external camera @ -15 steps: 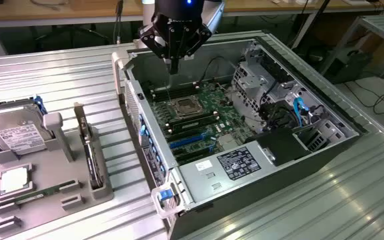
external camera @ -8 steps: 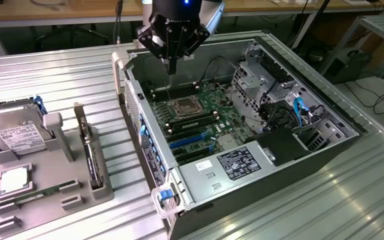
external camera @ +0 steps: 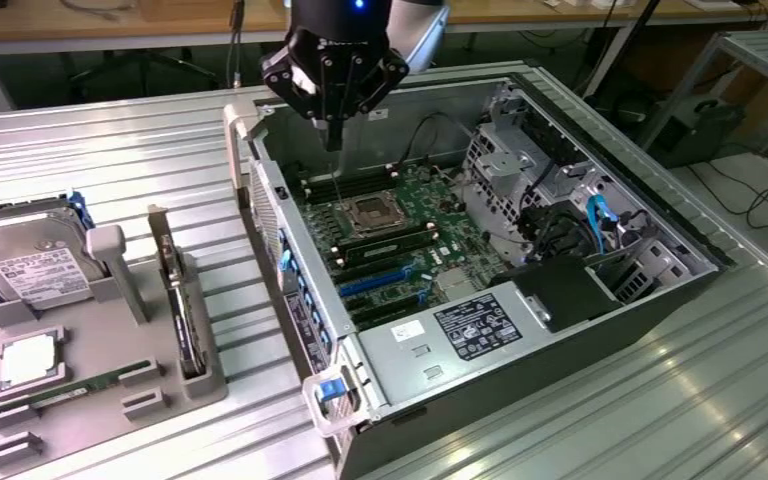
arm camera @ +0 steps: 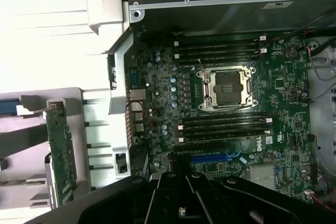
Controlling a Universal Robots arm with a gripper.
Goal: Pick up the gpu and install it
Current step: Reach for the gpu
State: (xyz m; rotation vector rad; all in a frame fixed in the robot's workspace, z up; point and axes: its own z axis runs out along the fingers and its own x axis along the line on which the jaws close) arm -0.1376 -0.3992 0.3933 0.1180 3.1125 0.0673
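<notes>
Gripper (external camera: 335, 135) clenched on nothing (above open computer case (external camera: 518, 400)), gpu (external camera: 179, 300) upright in grey tray (external camera: 97, 420), beside hard drive (external camera: 31, 265)

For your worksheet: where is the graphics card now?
On the exterior view's left, the graphics card stands on edge in the grey holder, between hard drive and computer case.

Exterior high oblique, wrist overhead, motherboard (external camera: 427, 200) (arm camera: 286, 106) shared

We are finding the lower edge of the gpu (external camera: 180, 300) hidden in the holder (external camera: 91, 385) beside the computer case (external camera: 598, 380).
</notes>
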